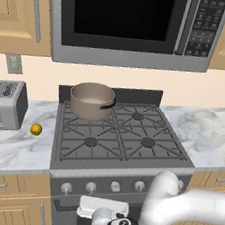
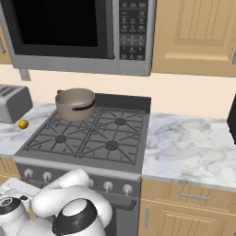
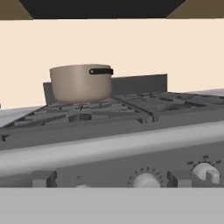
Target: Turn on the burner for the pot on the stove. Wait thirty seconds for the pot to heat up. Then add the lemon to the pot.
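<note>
Closest to my hand camera are the silver knobs (image 3: pixel 146 180) along the front of the stove (image 3: pixel 109 148), seen level and from just in front. Two small dark finger tips (image 3: pixel 42 178) of my gripper (image 3: pixel 111 179) rise at the bottom of that view, one far to the left and one to the right, so the jaws stand wide apart with nothing between them. They frame one knob, with a second knob (image 3: pixel 204 171) just beyond the right tip; I cannot tell whether either tip touches the panel.

From the left base camera I see my arm (image 1: pixel 182 206) bent low in front of the range, its hand down below the knob row (image 1: pixel 102 186). The right base camera shows the same arm (image 2: pixel 69 203) curled at the lower left, under the front panel.

On the stove, the pot (image 1: pixel 92 101) sits upright on the back left burner, its short black handle pointing toward the middle of the cooktop. Its pale inside looks empty. The other three grates carry nothing. I see no flame under the pot in any view.

My lemon (image 1: pixel 36 130) lies on the marble counter (image 1: pixel 9 146) left of the stove, well apart from the pot and near the toaster (image 1: pixel 4 104). In the right base camera it shows as a small yellow dot (image 2: pixel 23 123) beside the toaster (image 2: pixel 14 102). A microwave (image 1: pixel 131 21) hangs above the range, between pale wooden cabinets (image 1: pixel 20 12).
</note>
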Controlling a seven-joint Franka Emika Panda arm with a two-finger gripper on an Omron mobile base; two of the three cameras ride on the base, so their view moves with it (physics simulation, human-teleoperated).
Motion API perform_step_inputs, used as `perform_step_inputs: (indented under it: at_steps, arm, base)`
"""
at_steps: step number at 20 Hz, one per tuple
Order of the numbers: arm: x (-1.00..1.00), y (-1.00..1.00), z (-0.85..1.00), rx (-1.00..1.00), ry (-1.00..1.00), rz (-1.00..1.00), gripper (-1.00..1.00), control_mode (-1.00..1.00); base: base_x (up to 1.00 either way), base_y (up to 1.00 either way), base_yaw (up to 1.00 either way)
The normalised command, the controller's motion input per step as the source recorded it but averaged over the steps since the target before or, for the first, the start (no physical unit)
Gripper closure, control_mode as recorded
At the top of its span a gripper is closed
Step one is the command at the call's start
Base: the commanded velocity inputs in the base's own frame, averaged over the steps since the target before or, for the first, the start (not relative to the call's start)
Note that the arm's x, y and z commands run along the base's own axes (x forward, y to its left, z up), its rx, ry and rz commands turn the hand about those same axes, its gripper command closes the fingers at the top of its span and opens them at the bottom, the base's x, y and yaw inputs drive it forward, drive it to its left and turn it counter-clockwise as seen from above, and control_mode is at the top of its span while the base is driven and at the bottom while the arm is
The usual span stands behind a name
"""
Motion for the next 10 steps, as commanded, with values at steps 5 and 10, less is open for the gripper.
perform_step_inputs:
  at_steps: [5,10]
  arm:
    - [0.28,0.17,-0.36,0.00,0.00,0.00,-1.00,-1.00]
    - [0.33,0.13,-0.30,0.00,0.00,0.00,-1.00,-1.00]
  base:
    - [0.00,0.00,0.00]
    - [0.00,0.00,0.00]
